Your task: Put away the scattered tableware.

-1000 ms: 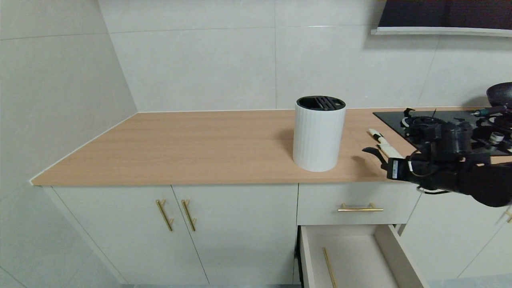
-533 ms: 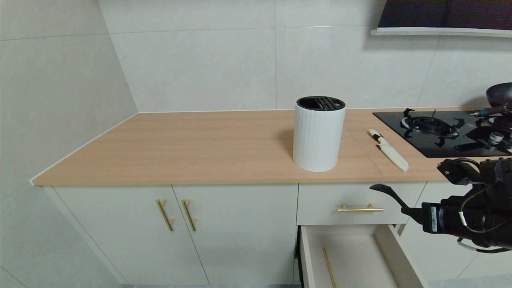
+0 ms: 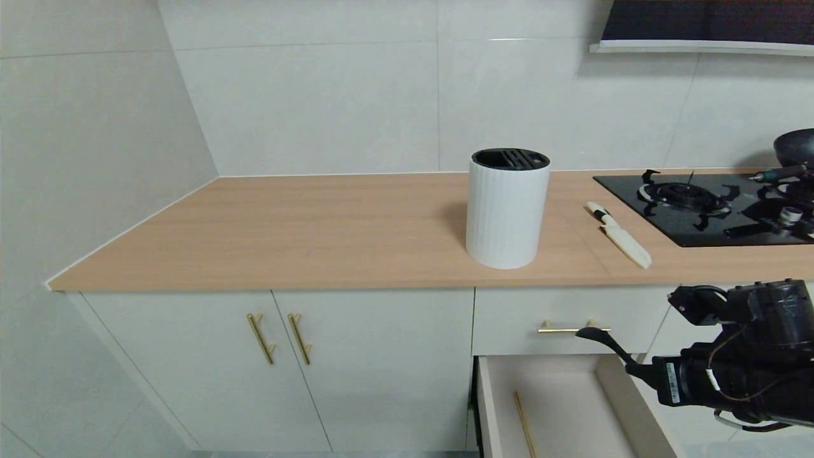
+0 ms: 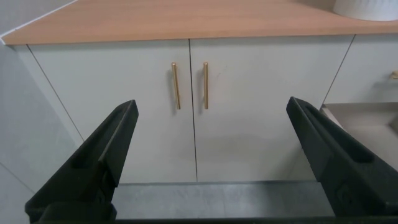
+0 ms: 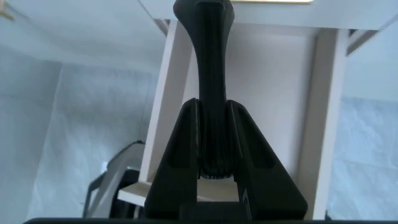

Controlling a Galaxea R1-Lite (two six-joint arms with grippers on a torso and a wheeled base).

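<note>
Well, the right gripper (image 3: 638, 373) is clamped on one slim black curved utensil (image 3: 598, 338), holding it over the one open pale drawer (image 3: 620, 407) below the counter edge. A single thin golden stick (image 3: 524, 425) lies on the drawer floor. On the light wooden countertop (image 3: 318, 235) stands one white ribbed cylindrical holder with a black slotted top (image 3: 507, 219). Near it, on the side of the one black gas hob (image 3: 674, 222), lies one knife with a cream blade (image 3: 620, 236), not touching the holder. The left gripper (image 4: 211, 124) hangs with its two fingers spread wide and nothing between them, facing two white cabinet doors (image 4: 261, 112) with two golden bar handles (image 4: 176, 86).
</note>
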